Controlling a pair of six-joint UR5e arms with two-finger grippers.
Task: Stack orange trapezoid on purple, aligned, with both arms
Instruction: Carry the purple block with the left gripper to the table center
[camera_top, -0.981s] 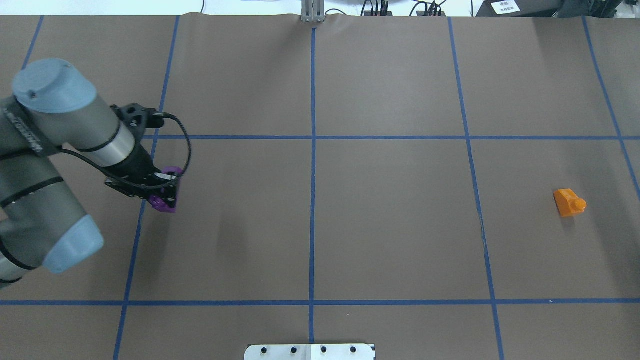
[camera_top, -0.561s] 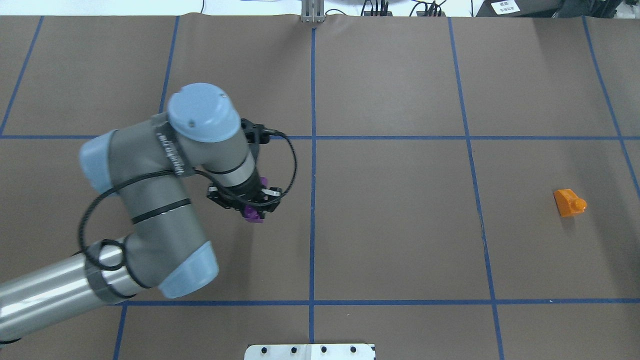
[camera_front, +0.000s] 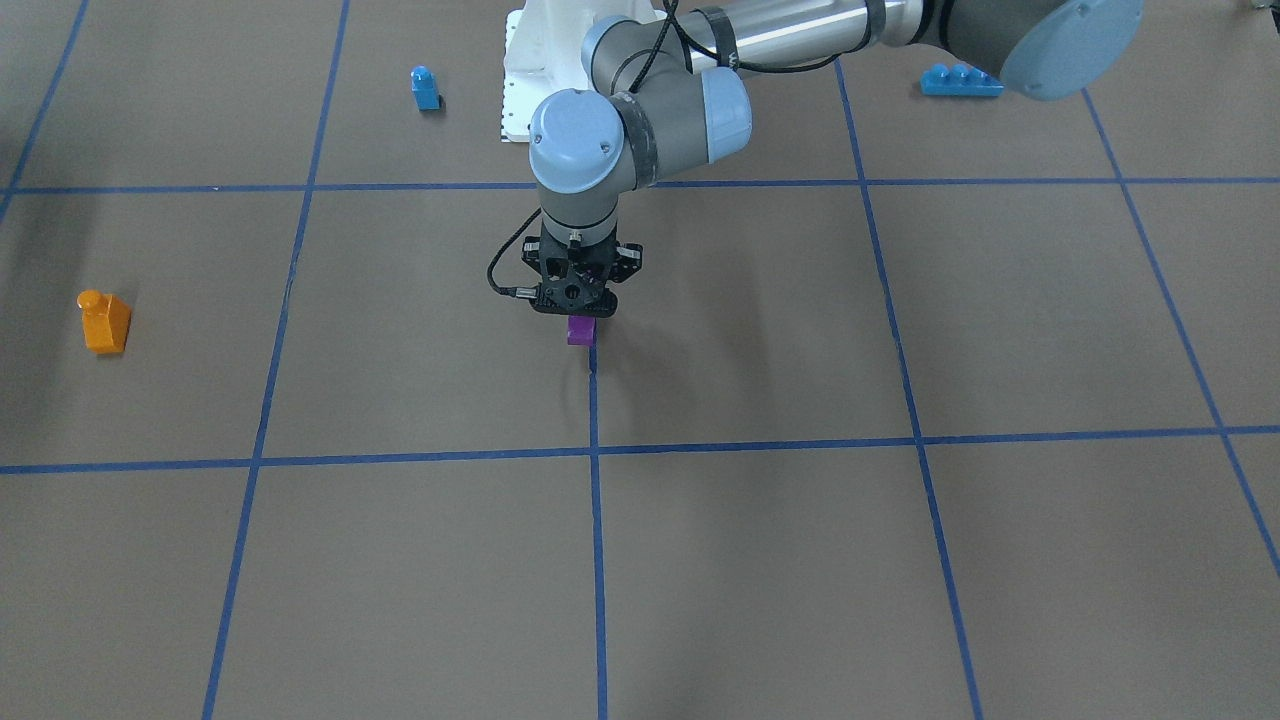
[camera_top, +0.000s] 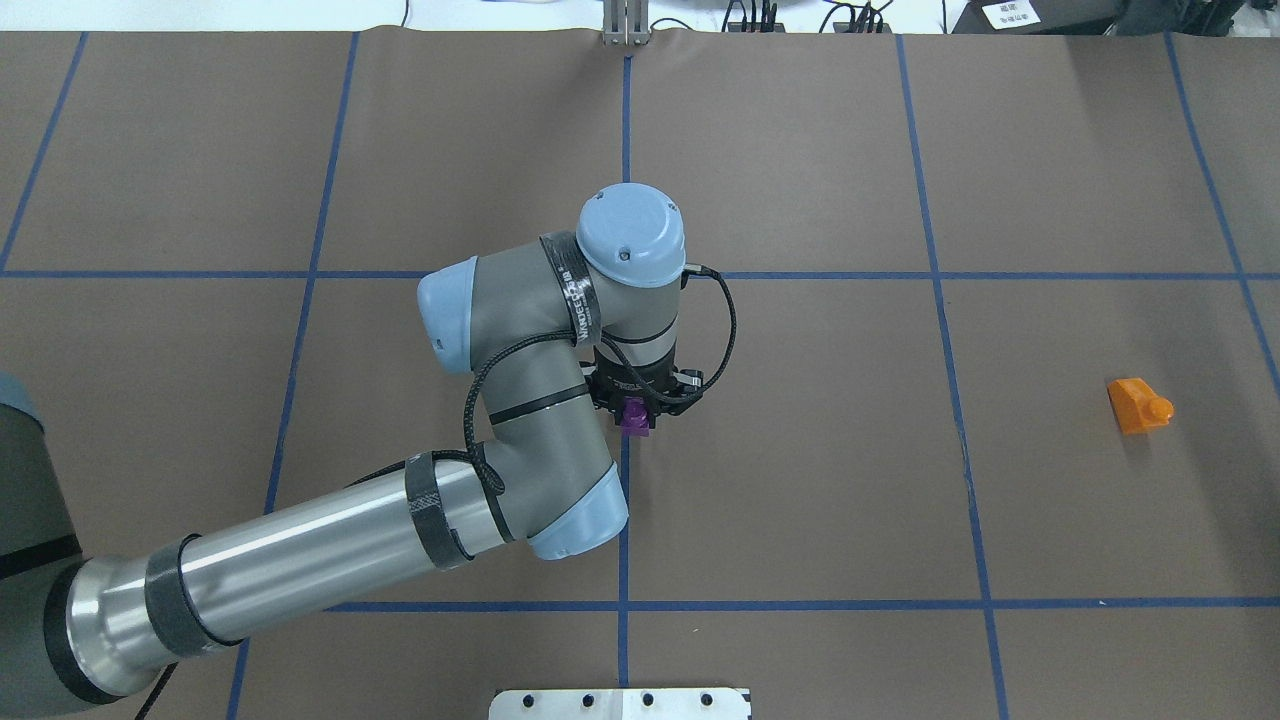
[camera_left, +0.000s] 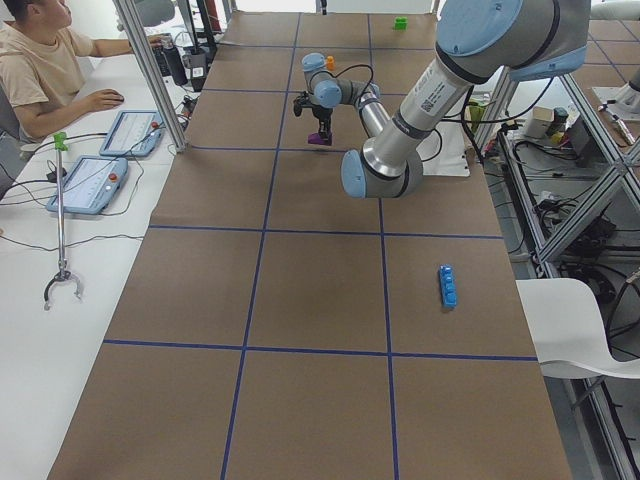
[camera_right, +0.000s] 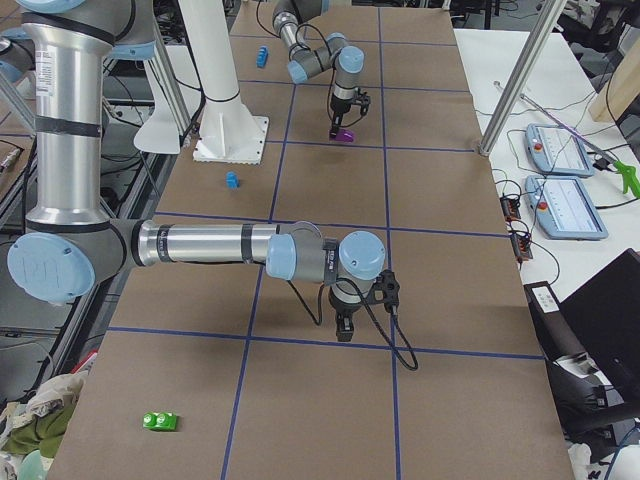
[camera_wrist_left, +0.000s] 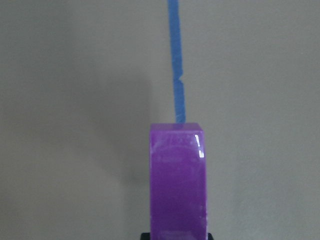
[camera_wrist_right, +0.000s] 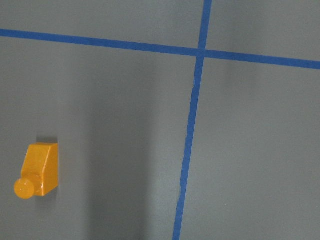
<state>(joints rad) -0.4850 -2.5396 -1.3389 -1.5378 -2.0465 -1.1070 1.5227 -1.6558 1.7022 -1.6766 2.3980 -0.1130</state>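
Clamped tight on the purple brick (camera_top: 634, 417), the left gripper's (camera_front: 580, 318) jaws point straight down over the middle of the brown table (camera_top: 800, 480), right at the central blue tape line (camera_top: 623, 520). Whether the brick touches the paper I can't make out. The grey left arm (camera_top: 300, 550) reaches in from the near left corner. Far off to the right, well apart, the orange trapezoid (camera_top: 1138, 405) lies on its side, stud toward the table's right edge. The right gripper (camera_right: 345, 328) hangs over that end, seen only from the table's end, so I can't tell how its jaws stand.
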